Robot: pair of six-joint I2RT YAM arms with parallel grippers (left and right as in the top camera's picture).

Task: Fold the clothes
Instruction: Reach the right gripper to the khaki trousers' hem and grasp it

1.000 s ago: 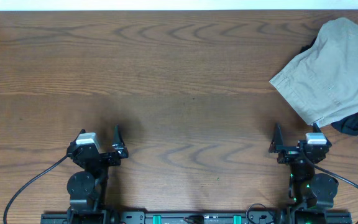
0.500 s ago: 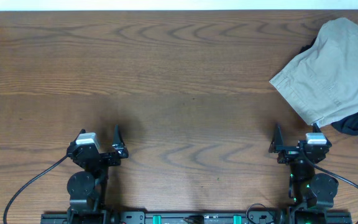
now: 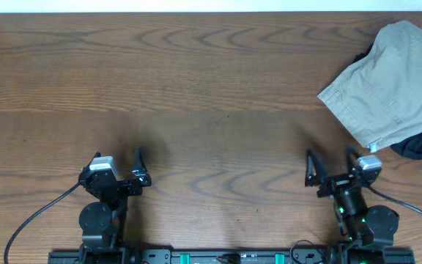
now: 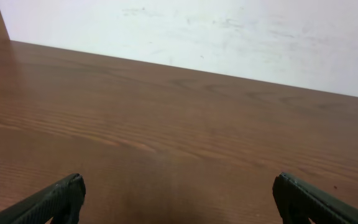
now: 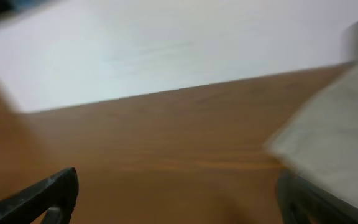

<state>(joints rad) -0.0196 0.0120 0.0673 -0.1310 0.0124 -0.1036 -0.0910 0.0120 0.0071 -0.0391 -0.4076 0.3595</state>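
Note:
The khaki-beige clothes (image 3: 393, 84) lie bunched at the table's far right, over a dark garment (image 3: 421, 144). The clothes also show, blurred, at the right edge of the right wrist view (image 5: 334, 149). My right gripper (image 3: 330, 166) is open and empty, low at the front right, a little left of the cloth's near corner. My left gripper (image 3: 138, 167) is open and empty at the front left, far from the cloth. In the left wrist view only bare wood lies between its fingertips (image 4: 61, 196).
The wooden table (image 3: 196, 95) stretches wide between the arms. A white wall runs behind its far edge (image 4: 229, 37). A black garment edge (image 3: 361, 57) peeks out behind the khaki cloth. Cables trail from both grippers at the front edge.
My right gripper has swung to the left and turned a little; its wrist view is blurred by motion. The left arm and the clothes have not moved.

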